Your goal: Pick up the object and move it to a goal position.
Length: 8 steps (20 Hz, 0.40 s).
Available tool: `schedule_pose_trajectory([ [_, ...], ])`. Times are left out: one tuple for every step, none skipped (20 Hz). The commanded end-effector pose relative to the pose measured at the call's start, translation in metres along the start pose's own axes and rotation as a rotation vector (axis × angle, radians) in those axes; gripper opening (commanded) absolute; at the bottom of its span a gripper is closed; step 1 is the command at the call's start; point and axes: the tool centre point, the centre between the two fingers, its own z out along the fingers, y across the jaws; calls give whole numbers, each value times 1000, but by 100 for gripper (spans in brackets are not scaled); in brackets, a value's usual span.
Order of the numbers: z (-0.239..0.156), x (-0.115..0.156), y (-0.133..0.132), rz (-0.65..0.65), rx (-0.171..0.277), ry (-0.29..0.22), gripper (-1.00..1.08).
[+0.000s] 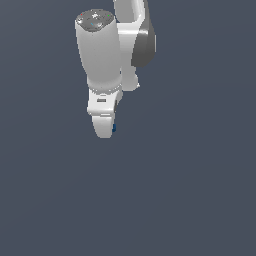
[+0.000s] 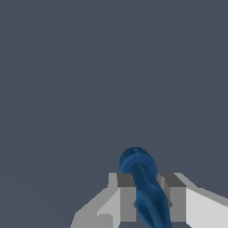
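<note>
In the wrist view the object shows as a dark-blue rod with a rounded, ring-like end, and it sits between the two grey fingers of my gripper. The fingers press against both its sides. In the exterior view the object is only a small blue sliver peeking out beside the white gripper, which hangs from the arm above the flat grey ground. Most of the object is hidden behind the gripper there.
A plain dark grey surface fills both views. No other objects or markers show.
</note>
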Motion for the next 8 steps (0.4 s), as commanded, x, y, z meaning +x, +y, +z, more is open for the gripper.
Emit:
schedule_pose_trajectory([
  [-8, -4, 4, 0, 1, 0, -100],
  [-11, -5, 6, 0, 1, 0, -100],
  [-13, -6, 7, 0, 1, 0, -100],
  [-14, -7, 8, 0, 1, -1, -100],
  [-15, -8, 8, 0, 1, -1, -100],
  [-16, -8, 9, 0, 1, -1, -100],
  [-16, -8, 9, 0, 1, -1, -100],
  [-16, -8, 9, 0, 1, -1, -100],
])
